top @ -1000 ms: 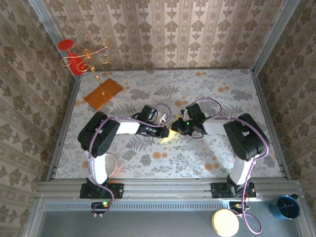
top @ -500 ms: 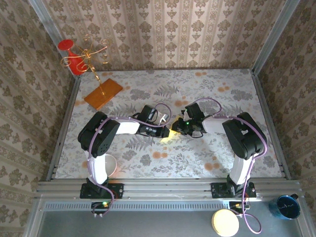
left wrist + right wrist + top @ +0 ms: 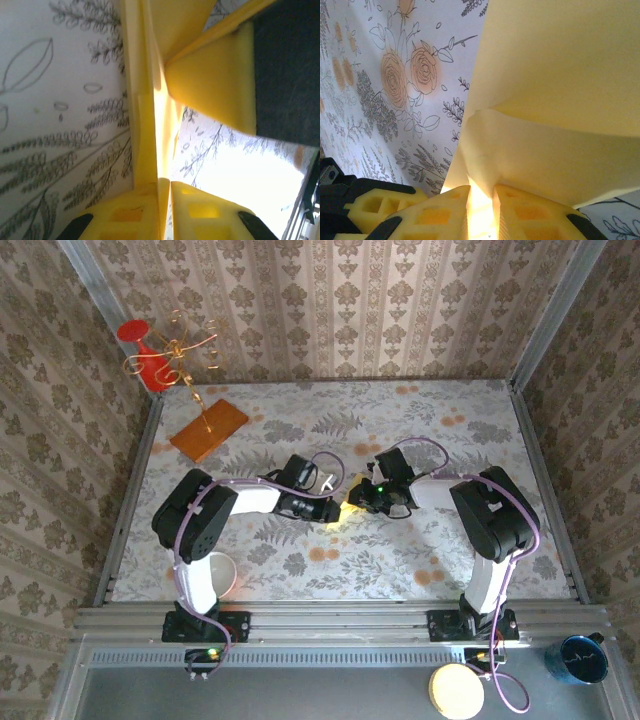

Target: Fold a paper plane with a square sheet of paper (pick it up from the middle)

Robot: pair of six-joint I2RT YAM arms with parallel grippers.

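Now | yellow paper sheet (image 3: 560, 75): partly folded, at the middle of the floral table (image 3: 450, 440), between both arms | left gripper (image 3: 165, 187): fingers nearly together, paper's edge pinched in the thin slit | right gripper (image 3: 481, 192): fingers narrowly apart, clamped on the folded edge | grippers face each other, tips almost touching

The count was as follows. Arms: two, carrying one left end effector (image 3: 333, 510) and one right end effector (image 3: 353, 502). Yellow paper sheet (image 3: 343, 517): one. Table (image 3: 450, 440): one. Far left: one orange board (image 3: 208, 430), one gold wire stand (image 3: 185, 345), one red object (image 3: 140, 345). Near side: one white bowl (image 3: 224, 575), one cream disc (image 3: 456, 692), one blue cup (image 3: 582, 658).
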